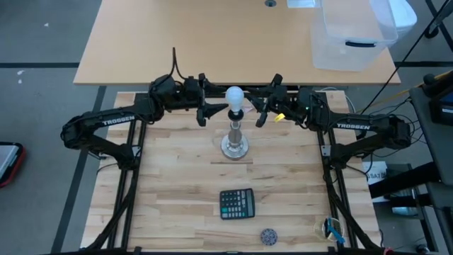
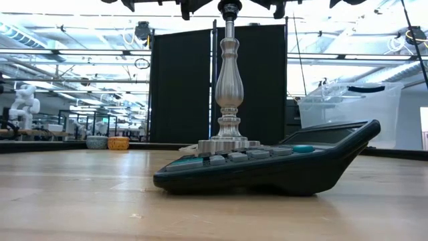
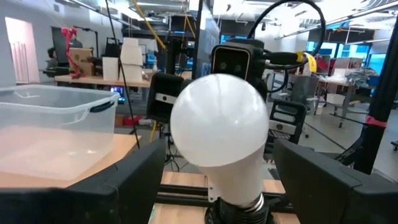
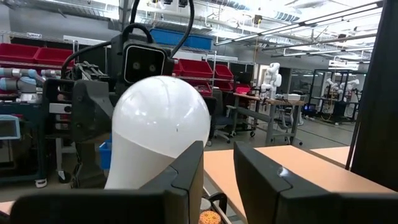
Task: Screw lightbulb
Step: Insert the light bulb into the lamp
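**Layout**
- Light wooden slatted table (image 1: 177, 177): carries everything below.
- Left gripper (image 1: 212, 112): level with the bulb, fingers spread wide on either side of the globe, apart from the glass, holding nothing.
- Right gripper (image 1: 260, 112): on the opposite side of the bulb, fingers drawn nearly together with only a narrow slot between them, nothing in it.
- Silver turned-metal stand with round base (image 1: 234, 138): upright mid-table.
- Frosted white globe lightbulb (image 1: 234, 97): upright on top of the stand, screw base down in the dark socket.

**Hazards, largest first**
- Toppling of the tall stand: likely from a sideways push by either arm, with no visible grip on the base.
- Cross-threading or jamming: likely if turned while the globe leans off the socket axis.
- Slipping on the smooth glass: likely with a light or off-centre squeeze.
- Clash of fingertips: possible, with both grippers crowded at one small globe.

**View differences**
- High view: shows both arms flanking the stand, but hides the thread.
- Left wrist view: shows silvery thread exposed above the socket, so judged not fully seated.
- Right wrist view: shows the narrow finger slot beside the globe.
- Low view: shows the stand column and base behind a black desk calculator (image 2: 267, 164), with the bulb cut off above.
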